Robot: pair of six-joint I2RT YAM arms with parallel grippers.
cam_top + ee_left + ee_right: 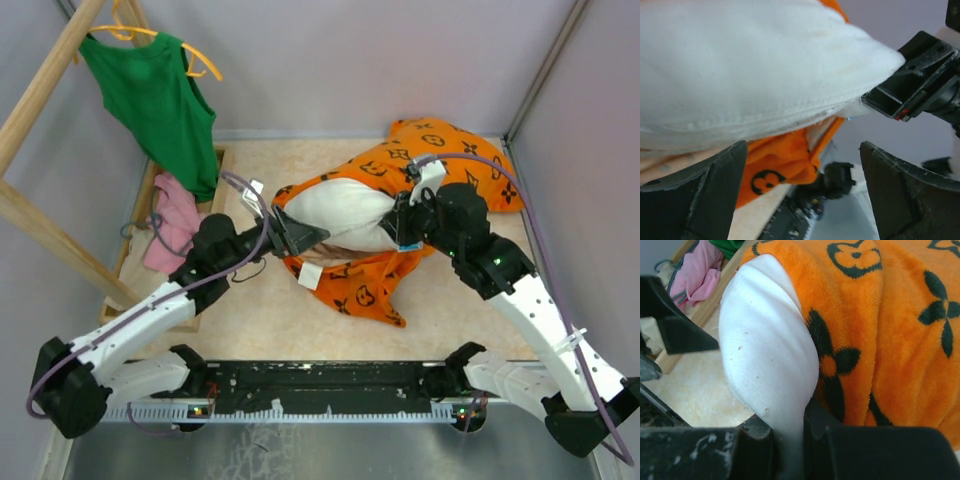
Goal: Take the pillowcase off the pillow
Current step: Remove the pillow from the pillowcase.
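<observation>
- Held up above the middle of the surface [260, 320], the pillow [345, 215] is a plump, plain white cushion, its left part bare and its right part inside the cover.
- The pillowcase [440, 160] is bright orange, fuzzy fabric printed with black flower, star and circle motifs. It is bunched over the pillow's far-right part, and a loose flap hangs down in front of the pillow.
- From the right wrist, the orange edge curves round the bare white bulge; the pile looks soft and thick, the white cloth finely woven with small specks.
- The left wrist view shows a stitched seam along the pillow's lower edge, with orange fabric hanging beneath it.
- Left pincer [290, 235]: released, fingers spread wide at the pillow's left end, below the seam; contact with the cloth cannot be confirmed.
- Right pincer [790, 435]: clenched on a pinched fold of the white pillow, just beside the pillowcase's edge.
- A green tank top [160, 100] hangs far left; a pink cloth [172, 220] lies below it, well apart from the pillow.
</observation>
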